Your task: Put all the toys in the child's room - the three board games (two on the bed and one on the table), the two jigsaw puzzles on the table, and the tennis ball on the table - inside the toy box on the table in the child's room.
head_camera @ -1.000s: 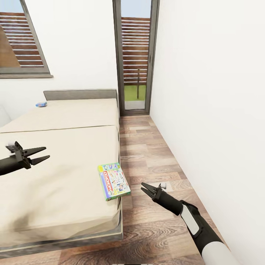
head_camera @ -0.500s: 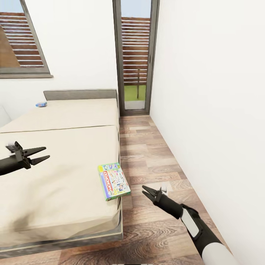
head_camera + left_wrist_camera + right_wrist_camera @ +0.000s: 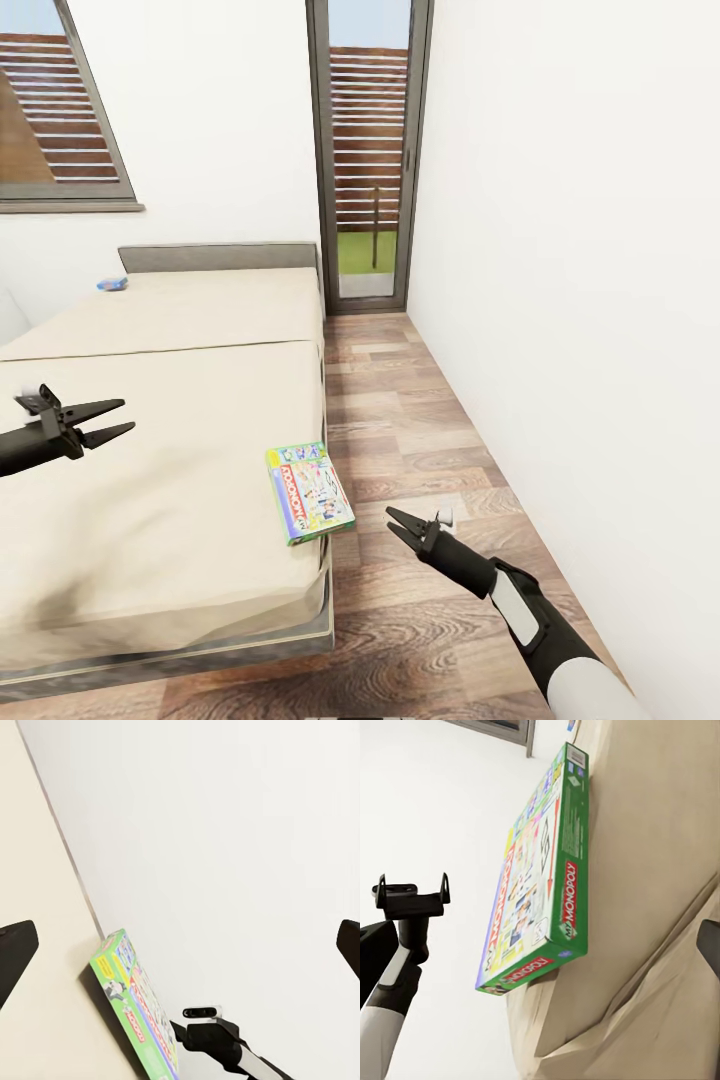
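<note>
We stand at the foot of the bed [image 3: 170, 470], beside a wood floor [image 3: 420, 440]. A green game [image 3: 308, 491] lies flat at the mattress's near right corner, its edge right at the side of the bed. Our right gripper [image 3: 398, 521] hangs over the floor just beside that corner, jaws spread wide and holding nothing. Our left gripper [image 3: 112, 418] hovers above the mattress, well apart from the box, jaws spread and empty.

The step in hand looks to be picking up the green game. To do it well, we would keep the right jaws wider than the box is thick, come in level from the floor side, and close on the edge at the bed's side.

A small blue game [image 3: 112, 284] lies far off near the headboard [image 3: 215, 257]; its print is too small to read. The toy box and table are out of sight.
</note>
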### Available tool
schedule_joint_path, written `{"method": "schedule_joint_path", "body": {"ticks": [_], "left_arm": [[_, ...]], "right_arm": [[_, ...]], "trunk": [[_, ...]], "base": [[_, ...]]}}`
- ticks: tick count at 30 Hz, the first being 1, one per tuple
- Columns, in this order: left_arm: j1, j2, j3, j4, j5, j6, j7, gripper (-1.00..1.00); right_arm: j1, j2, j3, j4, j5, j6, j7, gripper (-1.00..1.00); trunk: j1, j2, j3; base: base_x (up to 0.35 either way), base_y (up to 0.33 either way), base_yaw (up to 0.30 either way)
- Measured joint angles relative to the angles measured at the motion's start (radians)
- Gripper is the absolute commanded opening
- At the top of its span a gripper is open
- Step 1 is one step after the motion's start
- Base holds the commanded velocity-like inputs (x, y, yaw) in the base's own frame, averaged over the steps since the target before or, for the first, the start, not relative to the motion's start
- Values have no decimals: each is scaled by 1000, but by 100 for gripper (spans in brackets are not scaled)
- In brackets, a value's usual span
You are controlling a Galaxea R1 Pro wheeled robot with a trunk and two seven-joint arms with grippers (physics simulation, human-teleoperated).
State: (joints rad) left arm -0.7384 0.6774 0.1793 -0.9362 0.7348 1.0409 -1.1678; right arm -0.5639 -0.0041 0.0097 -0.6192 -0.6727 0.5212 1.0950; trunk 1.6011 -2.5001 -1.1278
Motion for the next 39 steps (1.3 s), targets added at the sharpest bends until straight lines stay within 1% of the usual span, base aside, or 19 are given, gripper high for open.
{"method": "schedule_joint_path", "body": {"ticks": [14, 24, 39], "left_arm": [[1, 0, 0, 0, 0, 0, 0, 100], [1, 1, 1, 0, 0, 0, 0, 100], [1, 2, 2, 1, 0, 0, 0, 100]], "right_arm": [[0, 1, 0, 1, 2, 0, 0, 100], [0, 1, 0, 1, 2, 0, -1, 100], [0, 3, 0, 13, -2, 8, -14, 100]], "trunk": [[0, 0, 0], [0, 0, 0], [0, 0, 0]], "base": [[18, 26, 0], [78, 54, 0], [7, 4, 0]]}}
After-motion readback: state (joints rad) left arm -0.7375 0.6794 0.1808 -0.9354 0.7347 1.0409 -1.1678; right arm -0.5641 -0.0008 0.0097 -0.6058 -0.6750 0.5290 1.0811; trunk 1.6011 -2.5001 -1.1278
